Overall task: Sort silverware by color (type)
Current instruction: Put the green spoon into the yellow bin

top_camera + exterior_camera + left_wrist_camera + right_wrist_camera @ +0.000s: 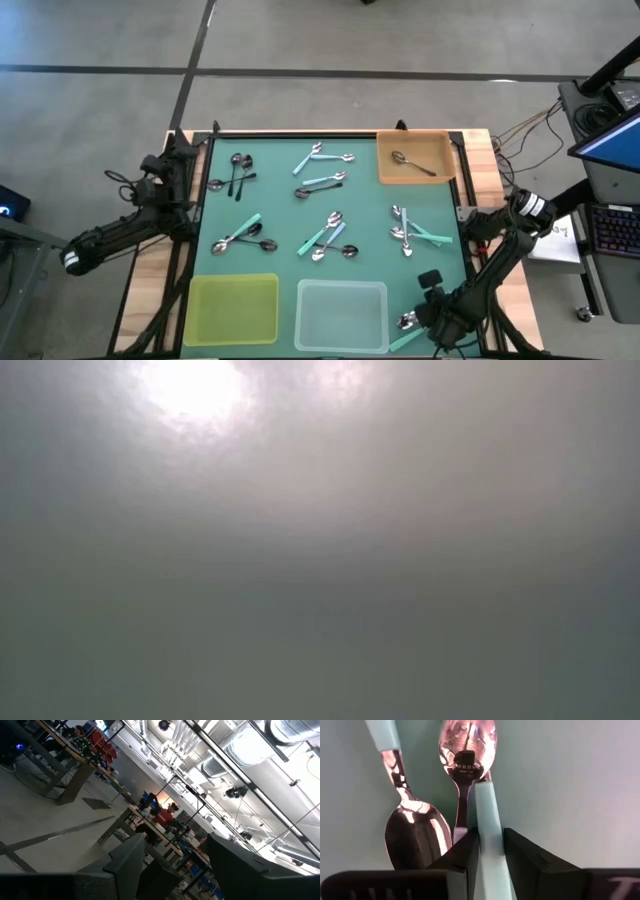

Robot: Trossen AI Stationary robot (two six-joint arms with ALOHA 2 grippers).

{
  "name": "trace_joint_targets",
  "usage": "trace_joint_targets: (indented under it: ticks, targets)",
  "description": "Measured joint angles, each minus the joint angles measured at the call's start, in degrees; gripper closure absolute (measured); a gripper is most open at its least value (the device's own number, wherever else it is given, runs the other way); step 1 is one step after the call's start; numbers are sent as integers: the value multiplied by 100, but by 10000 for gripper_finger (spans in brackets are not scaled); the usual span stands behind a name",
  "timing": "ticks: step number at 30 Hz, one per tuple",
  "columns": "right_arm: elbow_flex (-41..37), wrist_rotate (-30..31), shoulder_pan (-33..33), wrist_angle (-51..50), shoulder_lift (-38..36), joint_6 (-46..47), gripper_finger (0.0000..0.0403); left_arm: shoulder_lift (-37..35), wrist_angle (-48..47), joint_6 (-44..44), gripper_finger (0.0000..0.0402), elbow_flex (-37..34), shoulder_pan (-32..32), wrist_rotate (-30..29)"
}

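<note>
Teal, on inspection, is the colour of the handle clamped between the two dark fingers (470, 855) of my right gripper (425, 322), which sits at the near right corner of the green surface (285, 215), just right of the clear tray (342, 316). The wrist view shows that teal-handled spoon (487, 830) pinched by its handle, with two more spoons (417, 827) lying close against it, their shiny bowls showing; a silver bowl (406, 321) shows beside the gripper from above. My left gripper (170, 165) rests off the left edge of the surface with its fingers (135, 857) half open, holding nothing and pointed out into the room. Remaining silverware lies scattered on the green surface: three black-handled spoons (238, 172) at the far left, light blue and teal spoons (322, 158) at the far centre, another (322, 184) just nearer, a teal and black group (240, 237) at left centre, a mixed cluster (330, 238) in the middle, and a crossed bunch (410, 230) at right. One black-handled spoon (410, 163) lies inside the orange tray (385, 170) at the far right corner. A yellow tray (233, 308) stands at the near left, beside the clear one. The low view shows only a grey haze.
</note>
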Motion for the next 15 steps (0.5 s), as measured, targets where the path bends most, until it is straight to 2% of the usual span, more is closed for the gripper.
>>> trace_joint_targets:
  ticks: [6,15]
  targets:
    - [-8,32,-70,-1,8,375,339,0,0,1,200,0,0,-1]
    - [-22,100,-116,90,17,673,339,0,0,0,200,0,0,-1]
